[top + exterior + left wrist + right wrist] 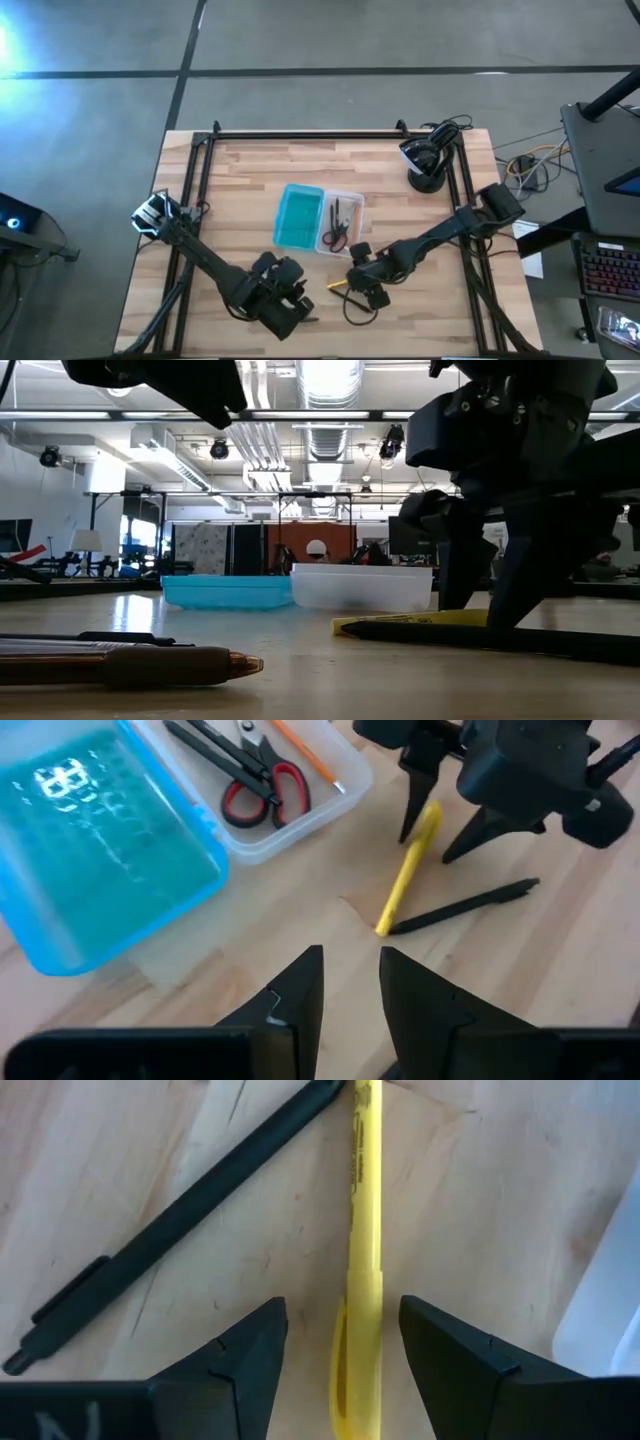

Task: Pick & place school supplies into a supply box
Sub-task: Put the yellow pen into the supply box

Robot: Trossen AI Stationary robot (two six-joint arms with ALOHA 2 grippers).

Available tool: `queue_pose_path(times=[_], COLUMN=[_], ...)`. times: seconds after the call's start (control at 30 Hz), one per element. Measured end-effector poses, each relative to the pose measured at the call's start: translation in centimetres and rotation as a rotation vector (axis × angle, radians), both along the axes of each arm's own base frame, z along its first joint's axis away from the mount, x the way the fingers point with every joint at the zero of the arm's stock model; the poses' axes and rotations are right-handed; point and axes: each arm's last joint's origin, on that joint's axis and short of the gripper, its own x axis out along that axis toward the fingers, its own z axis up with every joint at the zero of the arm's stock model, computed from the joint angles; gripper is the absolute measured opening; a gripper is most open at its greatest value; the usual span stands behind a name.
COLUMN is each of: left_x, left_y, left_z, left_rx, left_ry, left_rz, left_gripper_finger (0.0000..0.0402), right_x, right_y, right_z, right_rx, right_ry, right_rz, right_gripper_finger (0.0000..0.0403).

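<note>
The clear supply box (343,222) stands on the table with its teal lid (298,216) lying beside it. Inside the supply box (300,795) lie red-handled scissors (255,795), black pens and an orange pencil. A yellow pen (362,1250) and a black pen (170,1220) lie on the wood, meeting at one end. My right gripper (342,1308) is low over the table and open, one finger on each side of the yellow pen (410,870), without touching it. My left gripper (350,965) hovers open nearer the table's near edge, above bare wood.
Two more pens, a brown one (130,663) and a black one (100,638), lie close to the low camera. A black desk lamp (428,165) sits near the far right corner. Black frame rails (195,180) run along the table's sides.
</note>
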Motion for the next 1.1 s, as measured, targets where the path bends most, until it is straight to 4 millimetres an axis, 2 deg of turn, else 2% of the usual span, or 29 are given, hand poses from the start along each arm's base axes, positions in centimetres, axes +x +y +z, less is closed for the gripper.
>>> queue_pose_path(times=[0.17, 0.43, 0.57, 0.73, 0.83, 0.93, 1.1], left_x=[-0.5, -0.7, -0.9, -1.1, -1.2, -1.3, -1.2], left_y=[0.4, 0.8, 1.1, 1.3, 1.4, 1.4, 1.5], left_z=[0.4, 1.1, 1.3, 1.6, 1.9, 2.0, 2.0], left_rx=[0.014, 0.030, 0.025, 0.004, 0.000, -0.005, -0.021], left_ry=[-0.005, -0.046, -0.060, -0.084, -0.097, -0.120, -0.171], left_rz=[0.039, 0.075, 0.111, 0.156, 0.164, 0.189, 0.250], left_gripper_finger=[0.0084, 0.0084, 0.0084, 0.0084, 0.0084, 0.0084, 0.0084], right_x=[0.2, 0.3, 0.0, -2.1, -2.9, -3.9, -5.5], right_y=[-0.6, -1.9, -1.9, -1.4, -1.8, -3.3, -7.0], right_z=[-0.5, -0.9, -0.5, 2.4, 6.1, 9.5, 12.0], right_rx=[0.067, 0.083, 0.088, 0.160, 0.268, 0.344, 0.495], right_ry=[0.051, 0.068, 0.081, 0.126, 0.030, -0.120, -0.364], right_rz=[-0.065, -0.123, -0.128, -0.180, -0.300, -0.547, -1.121], right_gripper_finger=[0.0169, 0.0066, 0.0034, 0.0024, 0.0017, 0.0012, 0.0009])
